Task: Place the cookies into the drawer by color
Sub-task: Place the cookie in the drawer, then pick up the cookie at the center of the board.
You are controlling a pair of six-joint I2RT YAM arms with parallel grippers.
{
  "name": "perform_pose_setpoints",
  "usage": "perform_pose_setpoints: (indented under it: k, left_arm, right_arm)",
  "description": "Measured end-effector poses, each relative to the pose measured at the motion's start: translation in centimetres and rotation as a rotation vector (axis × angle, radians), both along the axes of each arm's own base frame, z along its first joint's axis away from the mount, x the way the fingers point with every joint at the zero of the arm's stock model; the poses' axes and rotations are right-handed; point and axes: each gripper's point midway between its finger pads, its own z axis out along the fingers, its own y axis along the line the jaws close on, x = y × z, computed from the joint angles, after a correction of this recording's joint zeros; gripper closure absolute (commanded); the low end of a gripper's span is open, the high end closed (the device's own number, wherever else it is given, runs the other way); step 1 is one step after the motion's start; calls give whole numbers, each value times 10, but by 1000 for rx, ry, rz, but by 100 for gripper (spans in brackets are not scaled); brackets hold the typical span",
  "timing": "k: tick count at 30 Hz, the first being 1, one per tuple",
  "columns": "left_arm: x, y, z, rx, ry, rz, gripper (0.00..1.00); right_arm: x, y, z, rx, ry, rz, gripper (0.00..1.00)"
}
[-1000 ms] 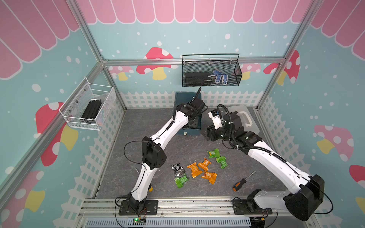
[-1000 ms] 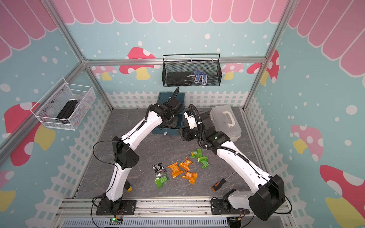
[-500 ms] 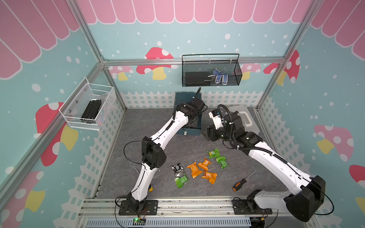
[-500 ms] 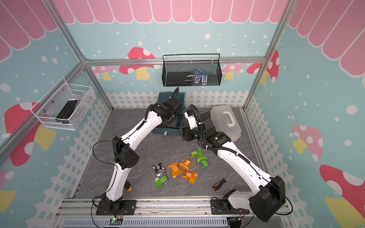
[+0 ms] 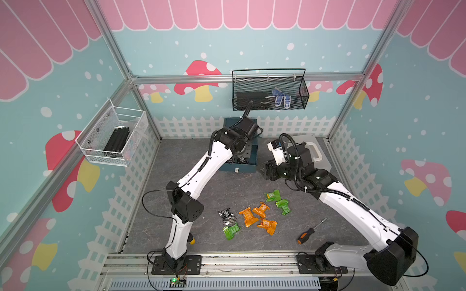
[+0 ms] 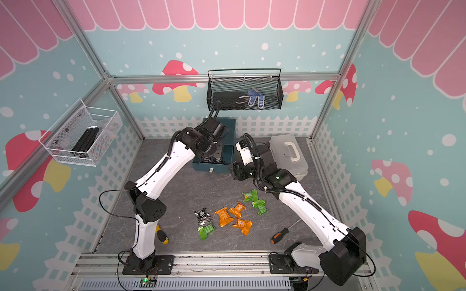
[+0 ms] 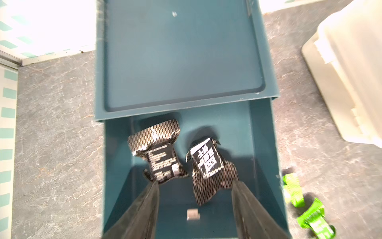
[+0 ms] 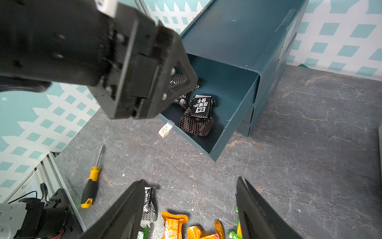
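Two black-silver packets (image 7: 159, 153) lie in the pulled-out top drawer (image 7: 262, 144) of the teal cabinet (image 7: 182, 58). The left gripper (image 7: 196, 183) hangs over them, jaws apart and empty. The right gripper (image 8: 190, 179) (likewise spread, holding nothing) hovers beside the drawer. On the grey marbled tabletop (image 5: 222, 187) lie a third black-silver packet (image 5: 227, 216), orange packets (image 5: 261, 209), green packets (image 5: 283, 206) and an orange-handled screwdriver (image 5: 306, 235). A white case (image 6: 287, 156) stands nearby.

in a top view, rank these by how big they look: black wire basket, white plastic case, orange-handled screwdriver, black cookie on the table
1. black wire basket, though it hangs higher, likely nearer the camera
2. white plastic case
3-4. orange-handled screwdriver and black cookie: longer versus wider, too close to rank
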Motion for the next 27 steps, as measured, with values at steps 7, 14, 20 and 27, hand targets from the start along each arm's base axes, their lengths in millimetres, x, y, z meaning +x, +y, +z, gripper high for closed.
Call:
perform_pose_setpoints:
  k: [7, 14, 20, 27]
  left_arm:
    - [-5, -2, -16, 8, 38, -16, 41]
    - [-24, 7, -14, -22, 39, -32, 42]
    - [-66, 34, 22, -165, -67, -53, 41]
    - [-108, 87, 2, -335, -134, 17, 43]
  right_arm:
    - [0, 0, 0, 0, 0, 0, 28]
    - [-2, 2, -2, 8, 10, 14, 28]
    - [-21, 21, -16, -13, 34, 62, 29]
    - [-63, 59, -30, -80, 41, 156, 28]
